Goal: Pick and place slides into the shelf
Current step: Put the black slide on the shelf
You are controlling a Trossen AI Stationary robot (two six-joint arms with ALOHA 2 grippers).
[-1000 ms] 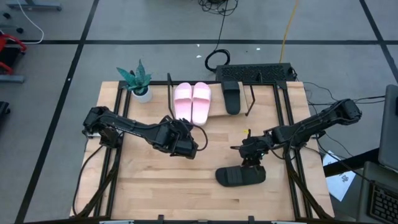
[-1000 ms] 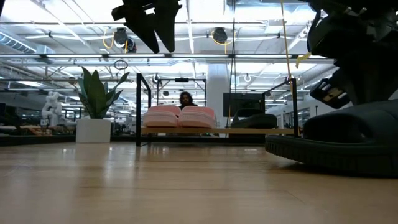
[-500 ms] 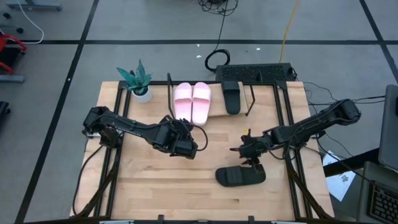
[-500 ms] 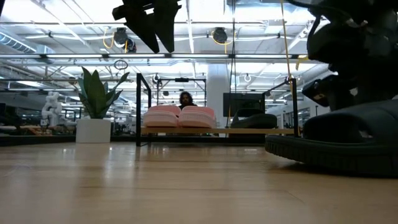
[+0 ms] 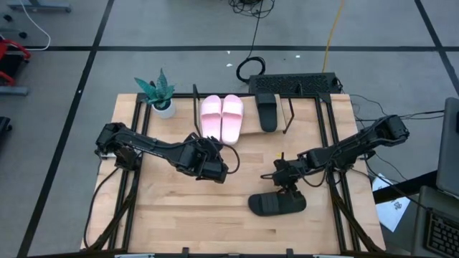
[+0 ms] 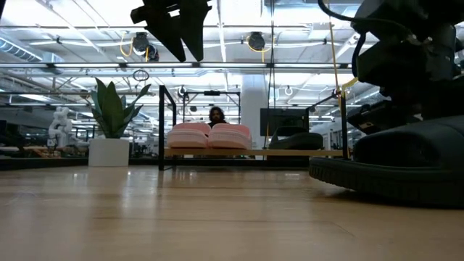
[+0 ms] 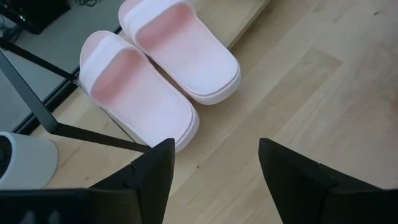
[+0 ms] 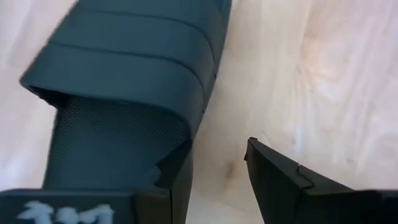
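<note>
On the pale wooden table [image 5: 172, 208] the low wire-framed shelf [image 5: 247, 131] carries two pink slides [image 5: 221, 117] and one black; the other black slide [image 5: 277, 203] lies beside the right gripper [image 5: 285, 183] (jaws apart). Left gripper [image 5: 215, 170] hovers mid-table, jaws apart.

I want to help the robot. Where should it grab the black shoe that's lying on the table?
Probably the side edge by the wide strap. The black slide lies flat, sole down, so the open right gripper can come from above, one finger inside the strap's opening.
</note>
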